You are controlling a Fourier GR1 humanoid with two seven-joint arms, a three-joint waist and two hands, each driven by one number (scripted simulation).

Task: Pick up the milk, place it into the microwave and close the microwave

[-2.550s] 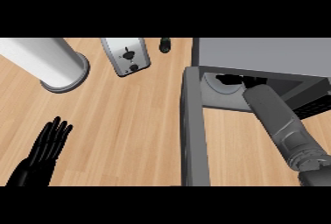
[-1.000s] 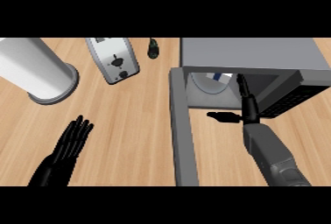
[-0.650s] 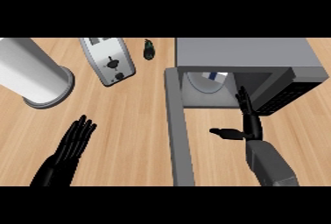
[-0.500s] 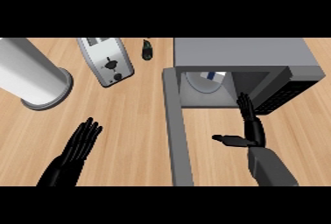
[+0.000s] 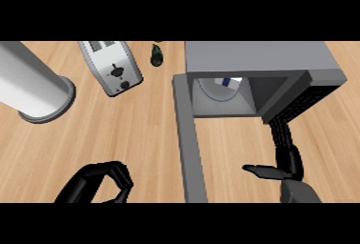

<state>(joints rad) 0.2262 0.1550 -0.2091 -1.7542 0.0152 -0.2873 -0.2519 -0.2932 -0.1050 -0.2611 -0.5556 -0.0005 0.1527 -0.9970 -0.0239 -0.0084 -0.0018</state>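
1. A light wooden counter (image 5: 126, 128) with fine lengthwise grain fills the head view; no wall or floor shows beyond it.
2. A boxy grey microwave (image 5: 260, 57) with a smooth matte top sits at the upper right. Its long flat grey door (image 5: 190, 147) stands swung open, running down the view towards the lower edge.
3. Inside the pale cavity, the white milk carton (image 5: 224, 86) with a blue mark sits towards the back left, partly hidden by the top of the oven.
4. The black right hand (image 5: 285, 164) is in front of the opening, its fingers straight and together pointing up towards the dark control panel, its thumb stuck out to the left; it holds nothing.
5. The black left hand (image 5: 98, 183), at the lower left, is curled into a loop, closed on nothing.
6. A tall smooth white cylinder (image 5: 32, 90) stands at the left, a silver metal toaster (image 5: 111, 66) near it, and a small dark teardrop-shaped object (image 5: 157, 55) just beside the toaster.
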